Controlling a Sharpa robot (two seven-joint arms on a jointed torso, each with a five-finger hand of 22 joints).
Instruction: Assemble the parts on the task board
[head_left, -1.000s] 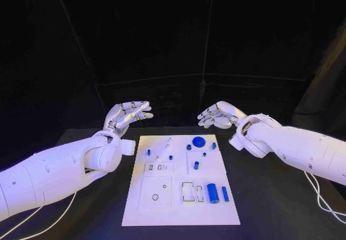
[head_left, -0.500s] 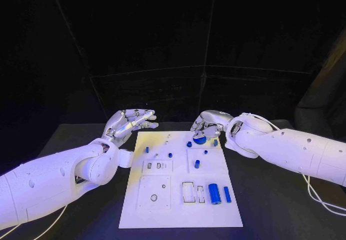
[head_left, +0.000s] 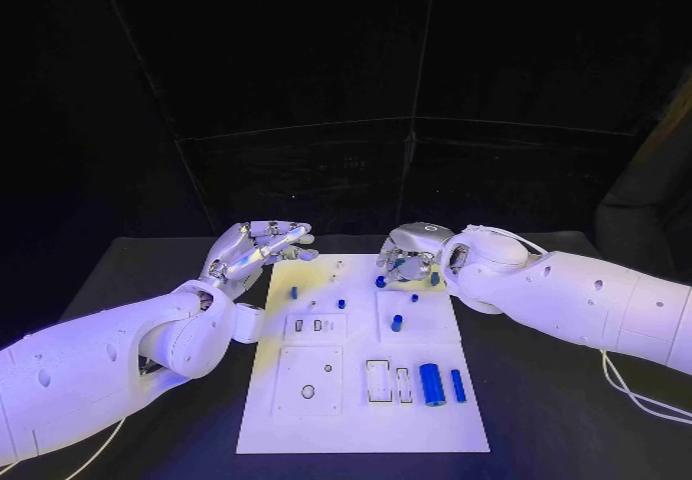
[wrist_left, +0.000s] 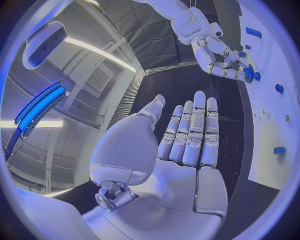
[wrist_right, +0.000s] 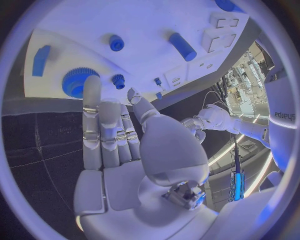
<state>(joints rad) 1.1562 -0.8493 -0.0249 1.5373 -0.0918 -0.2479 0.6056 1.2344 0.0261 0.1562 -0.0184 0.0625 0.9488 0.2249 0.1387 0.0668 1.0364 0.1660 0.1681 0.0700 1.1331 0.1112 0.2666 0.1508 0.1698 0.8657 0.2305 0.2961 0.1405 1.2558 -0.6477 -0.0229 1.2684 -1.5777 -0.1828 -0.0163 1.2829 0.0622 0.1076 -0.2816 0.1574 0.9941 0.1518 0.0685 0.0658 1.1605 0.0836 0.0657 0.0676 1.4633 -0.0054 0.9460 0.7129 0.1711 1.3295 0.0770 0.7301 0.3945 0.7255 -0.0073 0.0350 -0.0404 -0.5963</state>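
The white task board (head_left: 361, 420) lies in the middle of the black table. My right hand (head_left: 411, 255) hangs over its far end. Its straight fingers (wrist_right: 94, 115) reach down beside the blue gear (wrist_right: 75, 82) and a small knurled blue part (wrist_right: 118, 80), and nothing is gripped. The left wrist view shows these fingertips (wrist_left: 234, 72) right at the gear (wrist_left: 249, 75). My left hand (head_left: 260, 250) hovers open at the board's far left corner, its palm (wrist_left: 181, 165) empty. A thick blue cylinder (head_left: 428, 384) and a blue bar (head_left: 457, 385) lie near the board's front right.
Small blue pegs (head_left: 294, 293) (head_left: 342, 303) (head_left: 397, 323) stand in the board's middle rows. White inset plates (head_left: 310, 385) with cut-outs sit on its front left. Black table surface (head_left: 562, 400) flanks the board on both sides.
My right hand has moved in from beyond the far right corner and lowered over the blue gear. My left hand has drifted a little toward the board's far left corner.
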